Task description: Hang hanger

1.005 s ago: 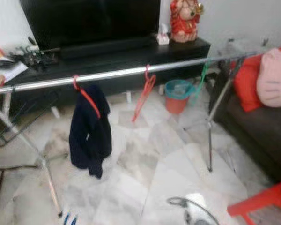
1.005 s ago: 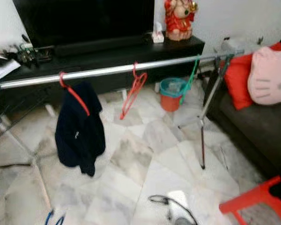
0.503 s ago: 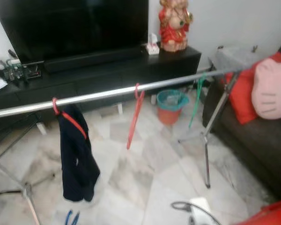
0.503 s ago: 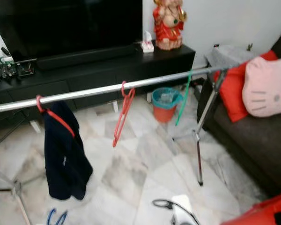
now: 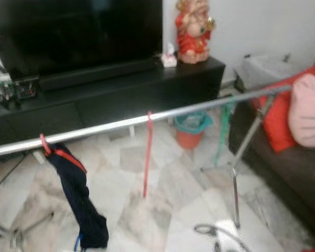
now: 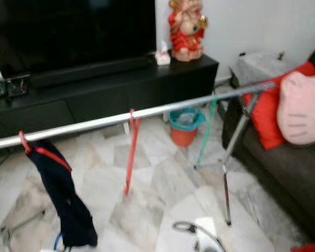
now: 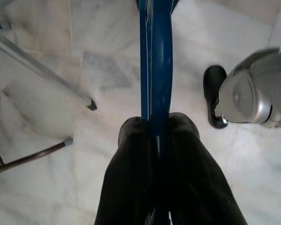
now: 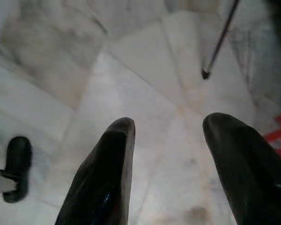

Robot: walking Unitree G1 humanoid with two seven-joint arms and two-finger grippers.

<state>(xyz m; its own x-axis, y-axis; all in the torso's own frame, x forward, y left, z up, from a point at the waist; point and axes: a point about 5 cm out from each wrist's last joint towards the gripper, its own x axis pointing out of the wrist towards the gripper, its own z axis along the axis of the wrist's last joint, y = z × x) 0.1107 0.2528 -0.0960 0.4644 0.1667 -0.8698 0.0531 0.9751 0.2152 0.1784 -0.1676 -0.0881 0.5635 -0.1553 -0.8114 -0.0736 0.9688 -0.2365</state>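
My left gripper [image 7: 157,127] is shut on a blue hanger [image 7: 157,65], which runs out from between the fingers over the marble floor. A bit of that blue hanger [image 6: 56,241] peeks in at the bottom of the right eye view. Ahead, a long silver rail [image 5: 147,118] on tripod legs crosses the room. On it hang a red hanger [image 5: 56,152] carrying a dark navy garment [image 5: 79,205], an empty red hanger [image 5: 146,155] and a green hanger [image 5: 222,128]. My right gripper [image 8: 171,126] is open above bare floor.
The rail's right tripod leg [image 5: 234,194] stands near a dark sofa [image 5: 299,184] with red and pink cushions. An orange bucket [image 5: 191,128] sits behind the rail, before a black TV stand [image 5: 110,100]. A cable and white part of my own body show over the floor.
The whole picture has shifted as the camera moved; the rail now sits lower in view and the hangers appear edge-on. The red stool at bottom right has almost left the picture.
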